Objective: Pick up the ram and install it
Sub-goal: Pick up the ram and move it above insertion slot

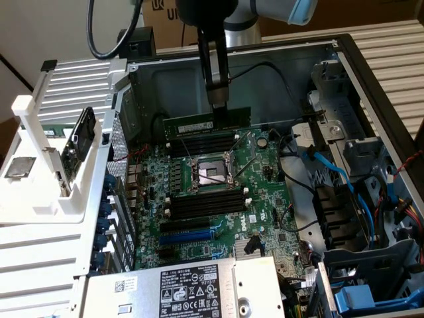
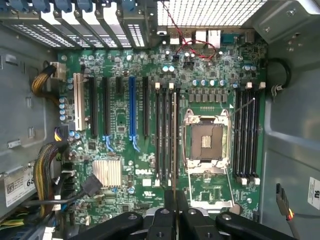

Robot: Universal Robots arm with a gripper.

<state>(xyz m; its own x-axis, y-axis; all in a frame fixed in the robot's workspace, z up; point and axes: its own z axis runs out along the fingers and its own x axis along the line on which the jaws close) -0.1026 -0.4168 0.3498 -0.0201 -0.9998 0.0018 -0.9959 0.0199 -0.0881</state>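
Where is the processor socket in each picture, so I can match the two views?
Exterior view: the processor socket is mid-board, between two banks of memory slots, below the ram in the picture.
Wrist view: the processor socket sits between the same banks of memory slots.
Shared landmark: the blue expansion slot, past one slot bank from the socket.

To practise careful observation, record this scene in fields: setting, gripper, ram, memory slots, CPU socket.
setting: open computer case, motherboard exposed
gripper: gripper shut on the ram, at its upper edge
ram: on edge, lengthwise over the memory slots
memory slots: black, in two banks
CPU socket: CPU socket between the two banks
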